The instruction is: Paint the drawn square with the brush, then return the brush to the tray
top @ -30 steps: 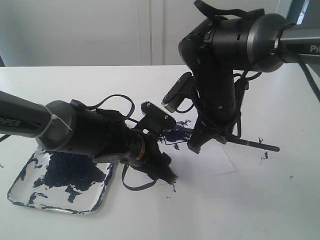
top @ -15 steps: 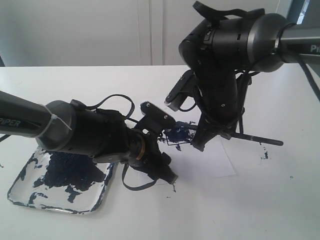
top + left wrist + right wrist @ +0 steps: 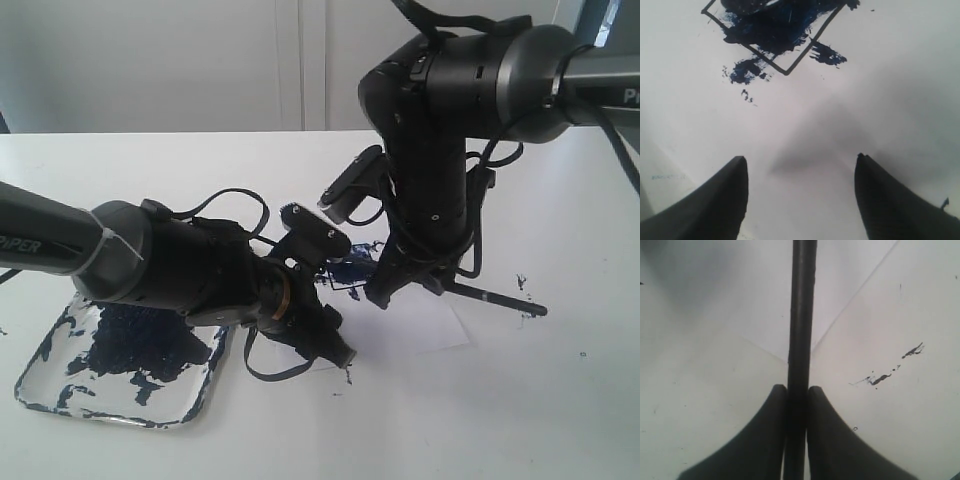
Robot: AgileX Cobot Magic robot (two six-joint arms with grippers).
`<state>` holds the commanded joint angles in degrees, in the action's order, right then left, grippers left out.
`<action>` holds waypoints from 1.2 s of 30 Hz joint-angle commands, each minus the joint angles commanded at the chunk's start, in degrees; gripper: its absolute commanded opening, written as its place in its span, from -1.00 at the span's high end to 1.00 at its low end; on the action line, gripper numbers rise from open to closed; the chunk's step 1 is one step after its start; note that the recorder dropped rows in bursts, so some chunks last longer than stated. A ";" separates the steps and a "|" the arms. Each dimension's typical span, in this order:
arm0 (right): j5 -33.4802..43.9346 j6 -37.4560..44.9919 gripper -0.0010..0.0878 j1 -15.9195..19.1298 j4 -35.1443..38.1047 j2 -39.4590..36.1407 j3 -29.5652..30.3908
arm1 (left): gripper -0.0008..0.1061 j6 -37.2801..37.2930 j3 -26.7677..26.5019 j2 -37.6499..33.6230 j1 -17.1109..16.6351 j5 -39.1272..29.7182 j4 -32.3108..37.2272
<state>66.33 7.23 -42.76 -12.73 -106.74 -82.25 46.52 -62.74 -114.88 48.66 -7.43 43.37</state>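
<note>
The drawn square [image 3: 352, 270] [image 3: 775, 37] is a black outline on white paper [image 3: 430, 322], daubed blue-black inside, with smears past its edge. My right gripper [image 3: 432, 278] [image 3: 797, 390] is shut on the brush [image 3: 495, 297] [image 3: 802, 315], a thin black handle that sticks out rightward over the paper's edge. The brush's tip is on the painted square. My left gripper [image 3: 338, 348] [image 3: 801, 160] hangs open and empty just over the paper, near the square. The tray [image 3: 195, 405], blotched with dark blue paint, lies at the front left.
Small dark paint specks [image 3: 523, 282] [image 3: 890, 372] dot the white table [image 3: 560, 400] right of the paper. The bulky left arm [image 3: 170, 265] lies between the tray and the square. A white wall [image 3: 150, 60] stands behind the table.
The right arm has swung the brush back and forth over the square. The handle's free end rose, then dropped lower and leftward. The left arm has stayed still.
</note>
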 joint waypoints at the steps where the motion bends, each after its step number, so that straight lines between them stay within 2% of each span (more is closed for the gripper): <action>1: -0.32 0.27 0.98 0.00 0.46 0.00 0.00 | -0.24 0.00 0.00 0.00 0.00 0.00 0.00; 9: 0.38 0.27 0.98 0.00 -1.32 0.00 0.00 | -0.24 0.00 0.00 0.00 0.00 0.00 -0.22; 20: 3.64 0.15 0.98 0.00 -4.78 6.45 0.00 | -0.24 0.00 0.00 0.00 0.00 0.41 -2.05; 36: 3.64 0.15 0.98 0.00 -4.78 3.12 0.90 | -0.24 0.00 0.00 0.00 0.00 0.18 -2.44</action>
<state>69.96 7.39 -42.76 -17.51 -103.62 -81.35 46.52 -62.74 -114.88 48.66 -7.25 40.93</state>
